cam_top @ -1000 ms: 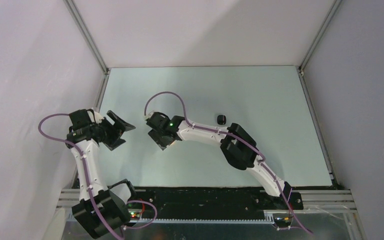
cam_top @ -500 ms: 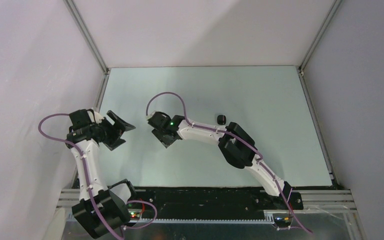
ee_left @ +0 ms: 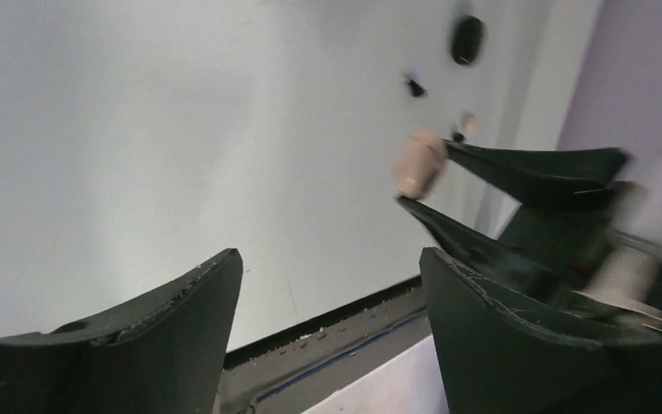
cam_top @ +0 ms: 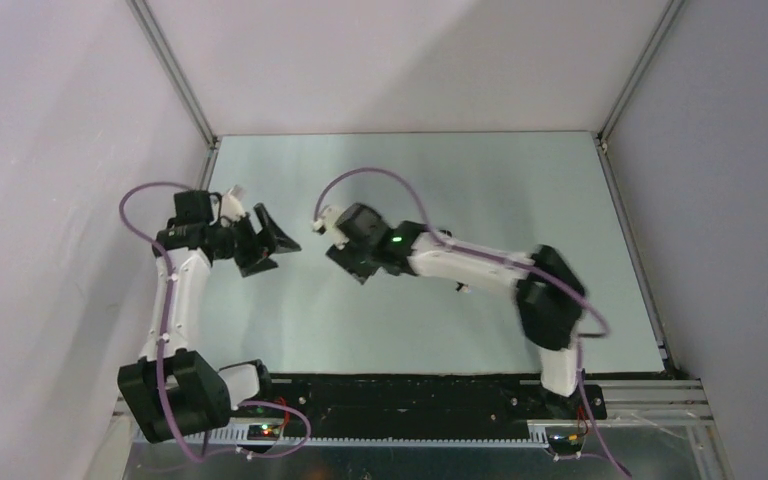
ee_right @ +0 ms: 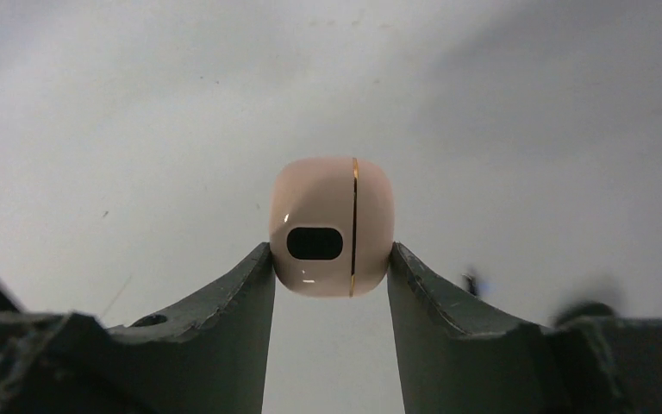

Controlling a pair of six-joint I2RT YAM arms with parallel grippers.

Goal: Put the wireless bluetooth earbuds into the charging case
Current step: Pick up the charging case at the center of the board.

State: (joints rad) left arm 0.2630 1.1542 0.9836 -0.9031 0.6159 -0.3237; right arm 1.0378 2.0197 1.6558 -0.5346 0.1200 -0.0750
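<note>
Right wrist: pink charging case (ee_right: pixel 332 226) pinched between right gripper (ee_right: pixel 330 252) fingers, lid seam closed. Insertion not begun; opening case, seating both buds remain.
Left wrist: left gripper (ee_left: pixel 327 263) spread wide, empty, facing held case; tiny black earbud (ee_left: pixel 413 84) on table (ee_left: pixel 138 129) beyond, second possibly blurred speck nearby.
Top external: both arms bent inward, wrists facing over table's left-centre.

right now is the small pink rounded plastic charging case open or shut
Shut: the pink rounded charging case, pinched in the right gripper, shows only a thin gold seam, no gap between its halves.
</note>
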